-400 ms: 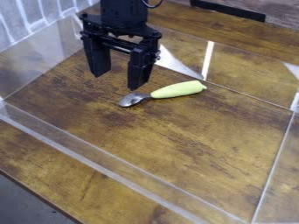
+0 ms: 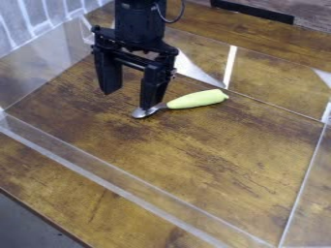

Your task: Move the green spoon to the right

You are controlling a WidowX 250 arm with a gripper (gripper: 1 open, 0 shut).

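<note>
- The green spoon lies flat on the wooden counter, a little above the middle of the frame, inside a low clear-walled enclosure.
- Its long axis runs from lower left to upper right: the small silver bowl is at the lower-left end, the thick yellow-green handle points toward the upper right.
- The gripper sits just left of the spoon in the frame. Its right-hand finger comes down right beside the silver bowl, so near that I cannot tell whether it touches it.
- The handle, the thicker part to take hold of, lies to the right of the gripper, outside the gap between its fingers.
- The gripper is wide open and holds nothing; the two dark fingers stand clearly apart with bare wood showing between them.
- The arm comes in from the top of the frame and the gripper points straight down at the counter, with its fingertips low, close to the wood.
- As I judge it, the gripper is not yet centred on the spoon: it would need to shift a little toward the right of the frame so that the fingers straddle the spoon across its long axis before closing.
- The counter to the right of the spoon offers room to set it down.
</note>
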